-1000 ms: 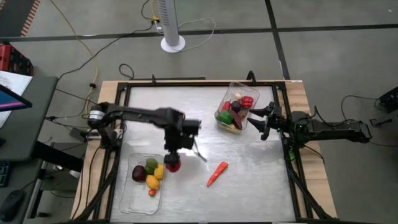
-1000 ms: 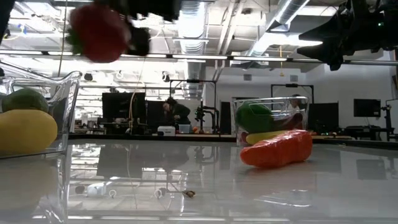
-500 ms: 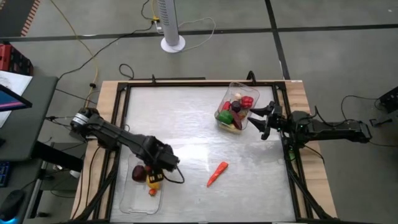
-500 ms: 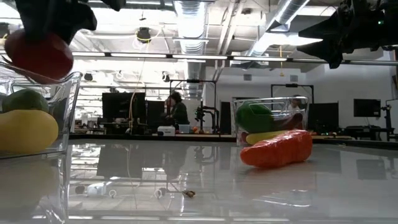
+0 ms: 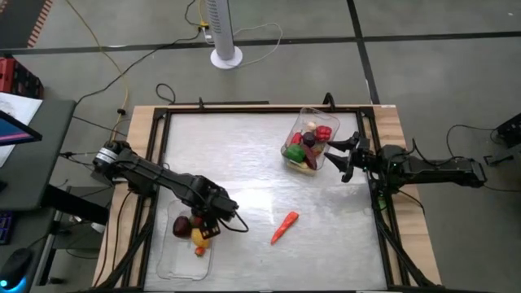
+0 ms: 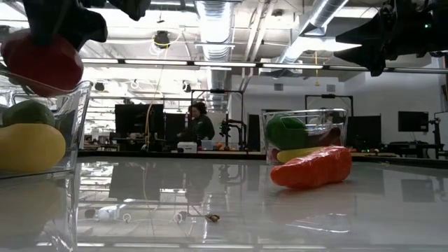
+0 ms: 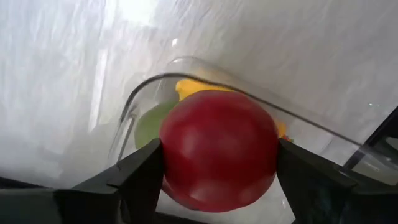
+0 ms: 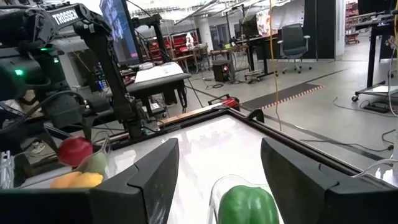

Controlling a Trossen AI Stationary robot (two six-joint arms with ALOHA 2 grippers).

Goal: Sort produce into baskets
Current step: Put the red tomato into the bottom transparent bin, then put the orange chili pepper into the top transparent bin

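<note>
My left gripper point(image 5: 210, 218) point(image 7: 217, 171) is shut on a round red fruit point(image 7: 217, 149) point(image 6: 42, 64) just above the far rim of the left clear basket point(image 5: 172, 268) point(image 6: 73, 119). That basket holds green, yellow, dark purple and small orange-red pieces. An orange carrot point(image 5: 283, 227) point(image 6: 311, 168) lies on its side on the table. The right clear basket point(image 5: 312, 111) holds a green pepper point(image 8: 245, 205), red, purple and yellow pieces. My right gripper point(image 5: 338, 159) point(image 8: 217, 162) is open and empty beside that basket's right side. My left gripper pinches the red fruit between its two fingers point(image 7: 140, 177), one on each opposite side of it point(image 7: 171, 155). The fingers come from above, pointing almost straight down. The fruit is lifted clear, hanging just over the basket's rim point(image 7: 186, 65) and the pieces inside.
A black frame runs along the table's edges point(image 5: 244, 110). Bare tabletop point(image 5: 236, 155) lies between the two baskets. A white fan base point(image 5: 226, 57) stands on the floor beyond the far edge. A person point(image 6: 198, 126) sits far back in the room.
My left gripper has carried the red fruit from the table's middle toward the near left, over the left basket, and down close to its rim. It has stayed shut on the fruit. In the last half second it has hardly moved.
</note>
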